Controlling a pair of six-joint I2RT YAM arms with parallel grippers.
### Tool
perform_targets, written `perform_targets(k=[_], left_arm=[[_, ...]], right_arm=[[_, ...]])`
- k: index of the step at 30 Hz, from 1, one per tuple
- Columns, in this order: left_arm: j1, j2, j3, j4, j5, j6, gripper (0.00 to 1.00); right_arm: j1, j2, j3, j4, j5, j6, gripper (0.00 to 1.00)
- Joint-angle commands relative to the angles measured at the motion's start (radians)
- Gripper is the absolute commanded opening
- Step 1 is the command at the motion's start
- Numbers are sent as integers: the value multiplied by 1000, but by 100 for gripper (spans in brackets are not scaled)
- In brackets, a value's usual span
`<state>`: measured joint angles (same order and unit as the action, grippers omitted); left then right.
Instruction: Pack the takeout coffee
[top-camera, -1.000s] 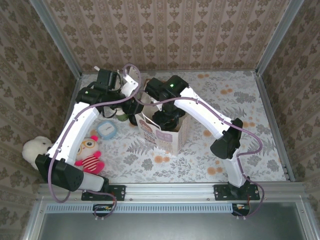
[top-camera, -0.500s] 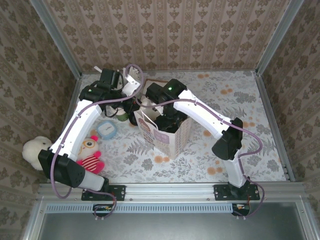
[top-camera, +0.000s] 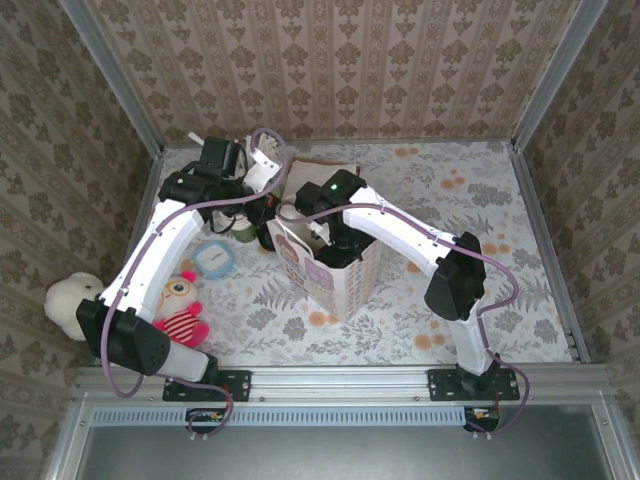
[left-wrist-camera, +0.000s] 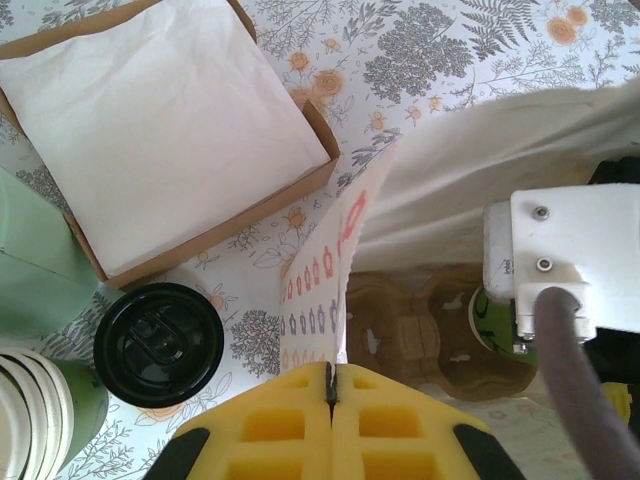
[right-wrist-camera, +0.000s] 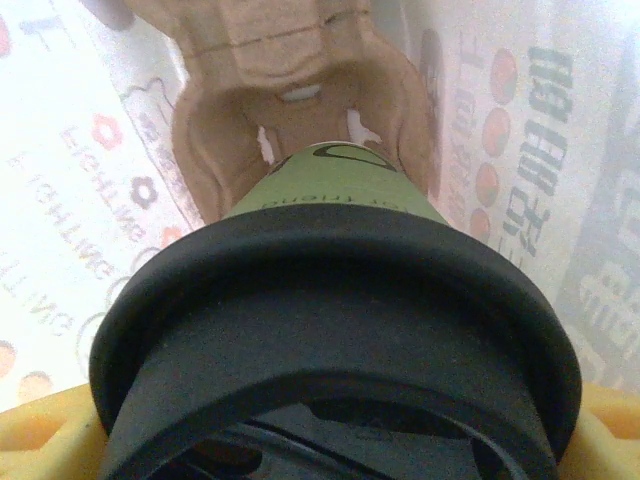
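The right gripper (right-wrist-camera: 322, 445) is hugging the takeout coffee (right-wrist-camera: 320, 195) near its stiff lid (right-wrist-camera: 330, 320); the paper cup probably squashes easily. The left gripper (left-wrist-camera: 330, 405) is pinching the bag (left-wrist-camera: 322, 262).

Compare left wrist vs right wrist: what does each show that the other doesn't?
Left wrist: the left hand pinching the paper bag at its rim, a napkin box, and a loose black lid lying on the table. Right wrist: the takeout coffee close up, gripped by the right hand, hanging above the carrier. Both: the bag's printed inside and the brown cardboard carrier at its bottom.
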<state>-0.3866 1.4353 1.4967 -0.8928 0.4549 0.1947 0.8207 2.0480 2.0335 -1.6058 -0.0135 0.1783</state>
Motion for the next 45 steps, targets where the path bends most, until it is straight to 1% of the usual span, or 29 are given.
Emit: perform_targets(k=[1,15,18,26,45], left_arm=[[4,-27,-18,10,-29,-11,0],[3,-58,-26,29,-33,-14,0],[3,-58,-27,29,-31,-16,0],[4,-56,-27,28,-17,-13,0],[3,-50,-32,30,-8,-6,0]], right_arm=[[4,-22,-16,-194,-27,-13,44],[2,37,-38,-180,8,11,45],[1,30,-38,-129,21,34,44],[2,-1,-78,38,-12,62,43],[1,-58,-159,173,-11,87,43]])
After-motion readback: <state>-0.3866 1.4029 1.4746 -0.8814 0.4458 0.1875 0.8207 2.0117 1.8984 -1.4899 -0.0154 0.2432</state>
